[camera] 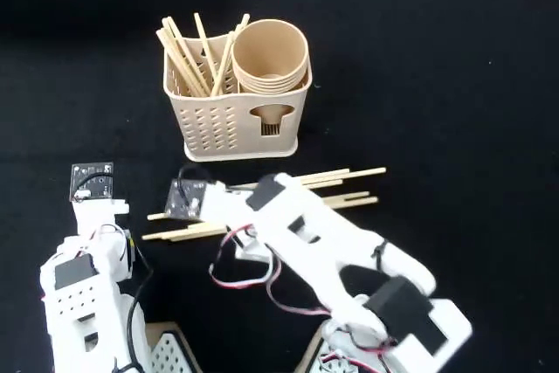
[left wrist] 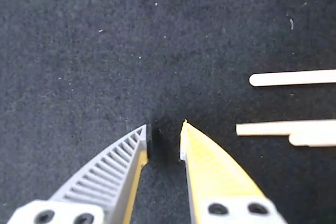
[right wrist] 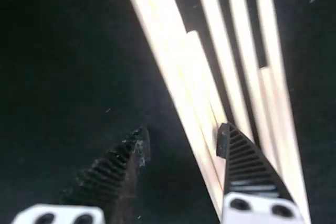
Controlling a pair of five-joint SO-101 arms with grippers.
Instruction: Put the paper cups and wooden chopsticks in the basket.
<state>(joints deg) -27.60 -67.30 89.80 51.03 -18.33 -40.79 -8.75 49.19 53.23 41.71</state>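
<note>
**Basket** (camera: 231, 120): beige, perforated, two compartments. It stands upright at centre back of the black table (camera: 454, 111), well in from the far edge. A broad stretch of cloth lies on each side of it.

**Cups** (camera: 271, 54): nested in one stack, upright in the basket's right compartment, rims above the wall.

**Chopsticks, stowed** (camera: 192, 50): a bundle in the left compartment, leaning and fanned, with the tips above the rim.

**Chopsticks, loose** (camera: 349, 175): a scatter lying flat just in front of the basket, apart from it and roughly parallel to its front wall. The ends stick out on both sides from under the right arm.

**Right gripper** (right wrist: 181, 135): low over the loose chopsticks (right wrist: 210, 51). The jaws are spread fairly wide. One black finger sits against the bundle's edge and the other is over bare cloth. Nothing is clamped.

**Left gripper** (left wrist: 164, 128): over bare cloth at front left, with the jaws a narrow gap apart and nothing between them. Three loose chopstick ends (left wrist: 294, 77) lie near, to one side.
</note>
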